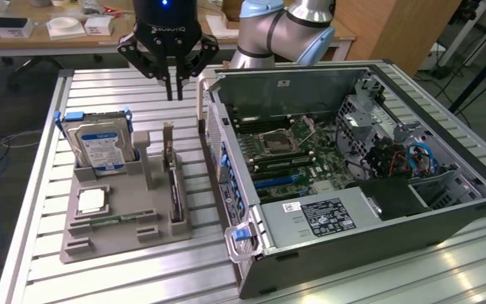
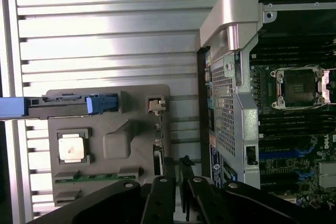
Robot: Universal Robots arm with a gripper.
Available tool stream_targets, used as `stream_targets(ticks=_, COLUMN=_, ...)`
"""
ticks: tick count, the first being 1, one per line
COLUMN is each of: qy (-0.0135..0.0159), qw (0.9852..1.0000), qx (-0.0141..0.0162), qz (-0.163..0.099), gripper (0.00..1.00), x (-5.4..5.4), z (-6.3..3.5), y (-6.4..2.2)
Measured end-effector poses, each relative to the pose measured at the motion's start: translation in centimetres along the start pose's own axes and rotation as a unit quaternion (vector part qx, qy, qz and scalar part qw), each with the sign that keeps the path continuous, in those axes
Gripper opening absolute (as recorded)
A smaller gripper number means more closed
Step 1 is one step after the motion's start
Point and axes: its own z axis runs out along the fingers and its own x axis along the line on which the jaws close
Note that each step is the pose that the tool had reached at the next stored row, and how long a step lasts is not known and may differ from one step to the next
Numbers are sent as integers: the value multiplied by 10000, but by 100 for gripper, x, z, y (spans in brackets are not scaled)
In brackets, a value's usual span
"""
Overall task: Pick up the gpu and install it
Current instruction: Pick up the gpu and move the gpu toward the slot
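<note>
We see the hand empty, fingers barely parted, above the table | gpu stands on edge in the gray holder, beside the open computer case

I see the gpu standing in the holder on the desk, between hard drive and computer case.

Robotics lab, slatted aluminium bench, opened computer case, cluttered wooden desk behind
</note>
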Motion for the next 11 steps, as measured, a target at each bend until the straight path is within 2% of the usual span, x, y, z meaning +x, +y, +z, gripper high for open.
stream_targets(ticks=1, qy=0, qw=10000, qx=0, qz=0, gripper=17, x=0, z=0, y=0)
stream_targets(ticks=3, qy=0, qw=10000, qx=0, qz=0, gripper=29, x=0, z=0, y=0)
stream_targets(ticks=4, qy=0, qw=10000, qx=0, qz=0, gripper=29, x=0, z=0, y=0)
stream_targets(ticks=7, qy=0, qw=10000, qx=0, qz=0, gripper=47, x=0, z=0, y=0)
stream_targets(ticks=9, qy=0, qw=10000, qx=0, qz=0, gripper=47, x=0, z=0, y=0)
stream_targets(ticks=10, qy=0, qw=10000, qx=0, qz=0, gripper=53, x=0, z=0, y=0)
stream_targets(ticks=11, qy=0, qw=10000, qx=0, qz=0, gripper=53, x=0, z=0, y=0)
